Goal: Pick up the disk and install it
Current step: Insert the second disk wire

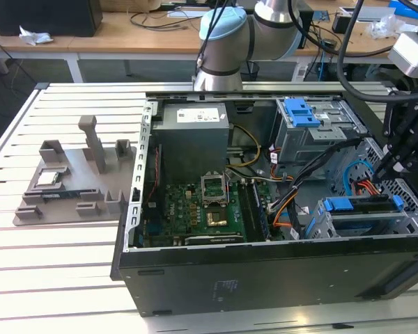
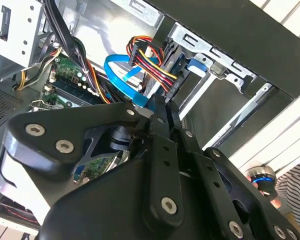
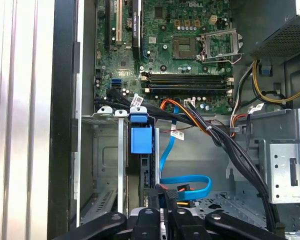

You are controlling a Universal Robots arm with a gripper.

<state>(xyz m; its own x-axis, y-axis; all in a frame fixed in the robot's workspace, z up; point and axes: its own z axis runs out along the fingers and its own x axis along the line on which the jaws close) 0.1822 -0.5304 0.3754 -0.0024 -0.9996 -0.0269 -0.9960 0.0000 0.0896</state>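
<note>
At the exterior view's right end of the open computer case [image 1: 265, 271], in the lower drive cage [image 1: 411, 224]: 1 disk [image 1: 359, 223].

- Position: the disk lies in the cage with its blue rail frame [image 1: 355, 204] along the upper edge. In the first wrist view it shows edge-on as a thin dark slab under a blue tab [image 3: 141, 139], between the cage's metal uprights. It looks seated, or nearly so; how deep it sits cannot be told.
- Handling, as judged: rigid metal body, moderately heavy for its size, smooth-sided and apt to slip. It is sensitive to knocks, so it should not be dropped or forced. The best hold is across the 2 long railed edges, or on the blue tab. Connector end and label face are to be avoided.
- Claw: gripper [image 1: 389, 167] hangs just above the cage, near the disk's end but apart from it. In both wrist views the jaws look drawn together, and nothing is seen held between them.
- Adjacent: 1 flat blue data cable [image 3: 190, 180] and 1 bundle of coloured power leads [image 2: 150, 60] close by the claw's tip.
- Farther: motherboard [image 1: 195, 205], power-supply box [image 1: 194, 139], 1 upper bay with blue latch [image 1: 299, 111].
- Outside the case: 1 grey fixture tray [image 1: 70, 181] on the slatted table [image 1: 56, 278].
</note>
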